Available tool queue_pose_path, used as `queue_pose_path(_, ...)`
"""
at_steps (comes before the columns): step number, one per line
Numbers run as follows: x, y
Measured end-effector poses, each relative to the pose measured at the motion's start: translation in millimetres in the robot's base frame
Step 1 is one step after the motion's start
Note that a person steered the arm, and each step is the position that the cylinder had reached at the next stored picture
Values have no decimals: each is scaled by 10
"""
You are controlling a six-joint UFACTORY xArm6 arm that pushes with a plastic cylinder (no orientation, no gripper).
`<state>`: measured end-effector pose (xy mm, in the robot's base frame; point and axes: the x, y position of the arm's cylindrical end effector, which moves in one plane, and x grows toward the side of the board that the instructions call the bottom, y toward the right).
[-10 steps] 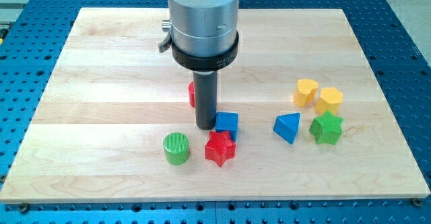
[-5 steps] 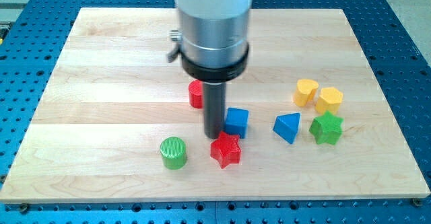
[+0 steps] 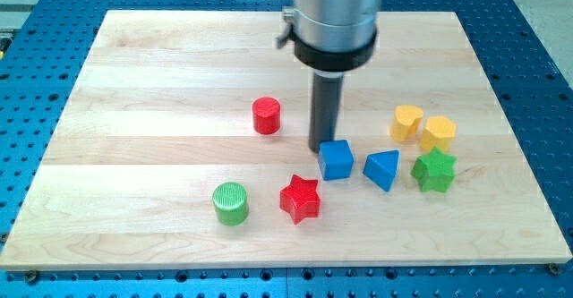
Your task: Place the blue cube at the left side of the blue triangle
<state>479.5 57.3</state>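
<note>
The blue cube (image 3: 337,160) sits on the wooden board just left of the blue triangle (image 3: 382,169), with a small gap between them. My tip (image 3: 321,149) stands at the cube's upper left corner, touching or almost touching it. The rod rises from there to the grey arm body at the view's top.
A red star (image 3: 300,199) and a green cylinder (image 3: 231,203) lie lower left of the cube. A red cylinder (image 3: 266,116) stands to the left of the rod. A yellow heart (image 3: 406,122), a yellow hexagon (image 3: 438,133) and a green star (image 3: 434,170) cluster right of the triangle.
My tip moved right and up the view, pushing the blue cube right toward the blue triangle. The red star shifted slightly. The red cylinder is now uncovered.
</note>
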Motion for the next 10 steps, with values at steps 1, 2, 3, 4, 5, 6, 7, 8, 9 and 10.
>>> queue_pose_path(1,19,18)
queue_pose_path(2,46,18)
queue_pose_path(3,23,18)
queue_pose_path(4,29,18)
queue_pose_path(5,31,25)
queue_pose_path(6,101,58)
queue_pose_path(7,138,79)
queue_pose_path(8,37,-445)
queue_pose_path(9,50,-1185)
queue_pose_path(10,737,-1756)
